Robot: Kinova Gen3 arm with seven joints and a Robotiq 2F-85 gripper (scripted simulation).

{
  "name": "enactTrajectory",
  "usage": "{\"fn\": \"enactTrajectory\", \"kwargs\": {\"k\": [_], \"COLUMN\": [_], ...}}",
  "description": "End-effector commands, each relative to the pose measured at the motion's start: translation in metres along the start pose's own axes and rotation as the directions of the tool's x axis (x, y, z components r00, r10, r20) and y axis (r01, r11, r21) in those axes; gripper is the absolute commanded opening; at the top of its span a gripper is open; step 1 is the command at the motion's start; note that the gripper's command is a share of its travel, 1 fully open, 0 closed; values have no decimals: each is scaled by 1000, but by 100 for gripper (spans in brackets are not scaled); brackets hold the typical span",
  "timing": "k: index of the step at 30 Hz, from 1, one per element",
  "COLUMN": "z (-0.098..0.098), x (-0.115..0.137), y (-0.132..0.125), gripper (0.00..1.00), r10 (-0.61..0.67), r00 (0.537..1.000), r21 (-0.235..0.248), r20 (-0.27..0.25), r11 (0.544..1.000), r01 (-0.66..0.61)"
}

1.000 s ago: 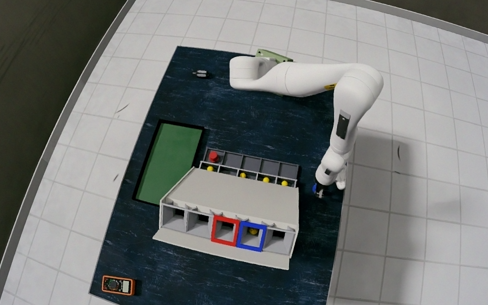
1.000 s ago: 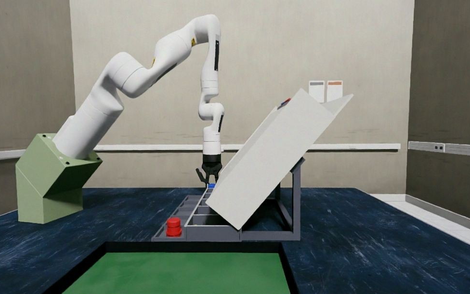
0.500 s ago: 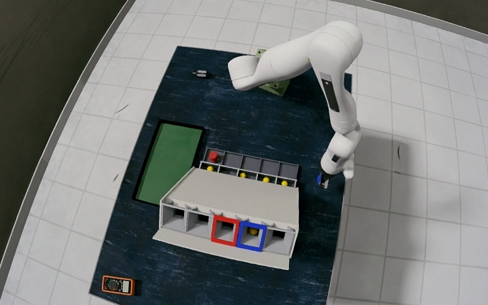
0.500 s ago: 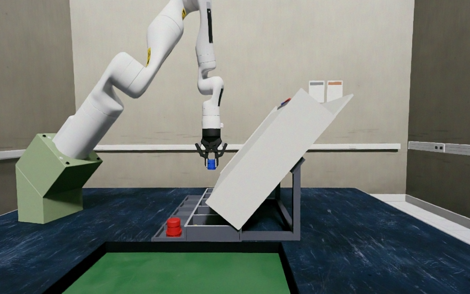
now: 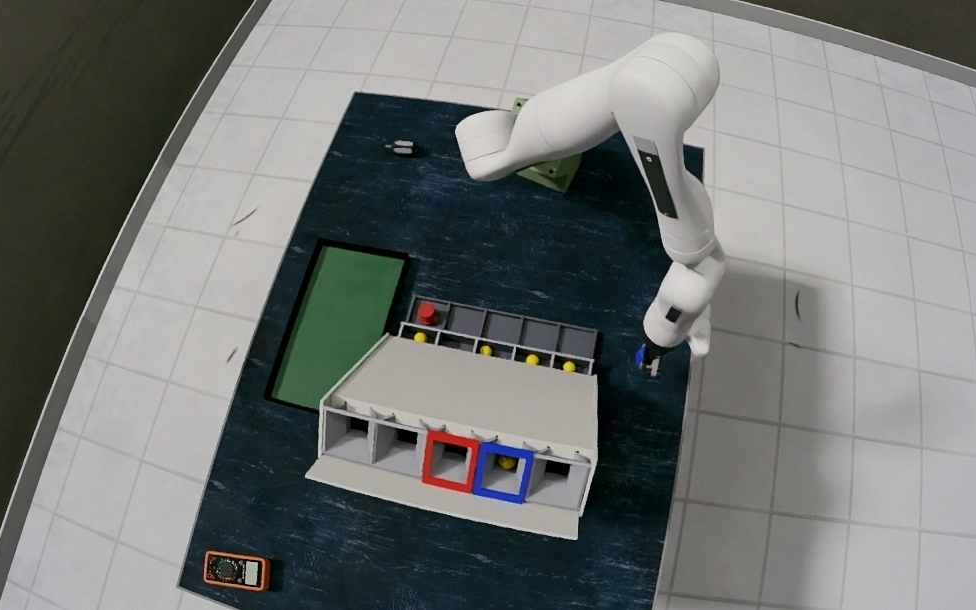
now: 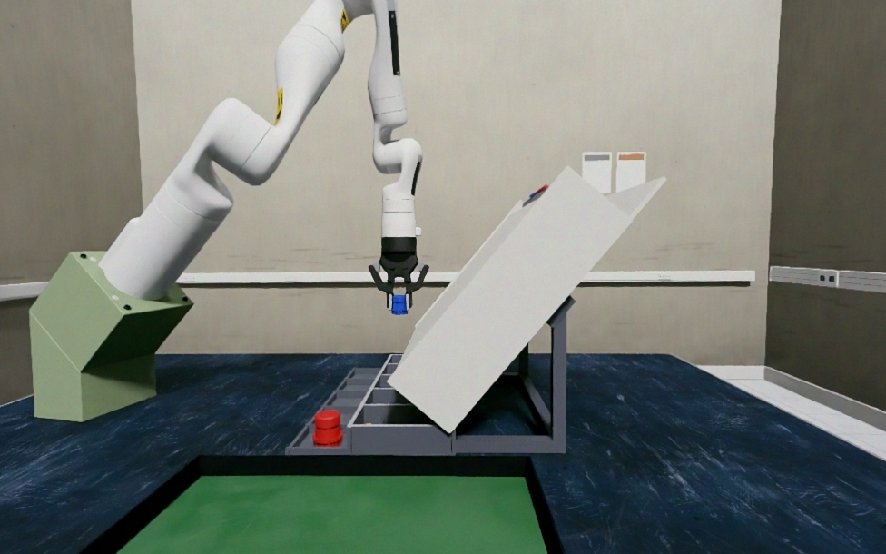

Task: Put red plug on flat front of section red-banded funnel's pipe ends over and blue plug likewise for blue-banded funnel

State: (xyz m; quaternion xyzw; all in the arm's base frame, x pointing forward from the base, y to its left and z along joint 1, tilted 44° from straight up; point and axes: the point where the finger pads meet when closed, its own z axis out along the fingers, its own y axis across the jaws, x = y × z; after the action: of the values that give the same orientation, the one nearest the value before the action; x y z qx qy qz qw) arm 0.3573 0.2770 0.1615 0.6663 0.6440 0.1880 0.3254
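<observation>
My gripper (image 5: 648, 364) (image 6: 399, 301) is shut on the blue plug (image 5: 640, 355) (image 6: 399, 307). It holds the plug in the air to the right of the grey sectioned tray (image 5: 539, 331) (image 6: 366, 396), off its right end in the overhead view. The red plug (image 5: 426, 311) (image 6: 327, 427) stands on the flat part of the leftmost section. Several yellow marbles, one (image 5: 485, 350) among them, lie in the row of sections at the low edge of the tilted white cover (image 5: 469, 386) (image 6: 501, 302). At the high edge are a red-banded funnel (image 5: 447, 463) and a blue-banded funnel (image 5: 503, 491). A yellow marble (image 5: 506, 461) shows in the blue one.
A green panel (image 5: 340, 318) (image 6: 336, 513) lies left of the cover. An orange multimeter (image 5: 237, 569) lies at the mat's front left corner. The arm's green base (image 5: 552, 172) (image 6: 88, 337) stands at the back, with a small grey object (image 5: 401, 147) to its left.
</observation>
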Motion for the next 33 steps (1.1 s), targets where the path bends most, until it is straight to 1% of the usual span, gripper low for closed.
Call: {"fn": "enactTrajectory", "kwargs": {"k": [1, 5, 6, 8, 9, 11, 12, 22, 23, 24, 25, 26, 27, 28, 29, 33], "z": [0, 0, 0, 0, 0, 0, 0, 0, 0, 0, 0, 0, 0, 0, 0, 0], "x": [1, 1, 1, 1, 1, 1, 1, 1, 0, 0, 0, 0, 0, 0, 0, 0], "y": [0, 0, 0, 0, 0, 0, 0, 0, 0, 0, 0, 0, 0, 0, 0, 0], "gripper": [0, 0, 0, 0, 0, 0, 0, 0, 0, 0, 0, 0, 0, 0, 0, 0], "r10": [0, 0, 275, 295, 330, 448, 479, 479, 703, 705, 718, 743, 781, 823, 842, 842], "r00": [1000, 1000, 961, 956, 944, 894, 878, 878, 711, 709, 696, 669, 624, 568, 539, 539], "r21": [0, 0, 0, 0, 1, 1, 0, 0, 1, 1, 1, 2, 3, 2, 1, 1], "r20": [-1, -1, -1, -1, -1, -1, -1, -1, -1, -1, -1, -1, -1, -1, -1, -1], "r11": [1000, 1000, 961, 956, 944, 894, 878, 878, 711, 709, 696, 669, 624, 568, 539, 539], "r01": [0, 0, -275, -295, -330, -448, -479, -479, -703, -705, -718, -743, -781, -823, -842, -842]}}
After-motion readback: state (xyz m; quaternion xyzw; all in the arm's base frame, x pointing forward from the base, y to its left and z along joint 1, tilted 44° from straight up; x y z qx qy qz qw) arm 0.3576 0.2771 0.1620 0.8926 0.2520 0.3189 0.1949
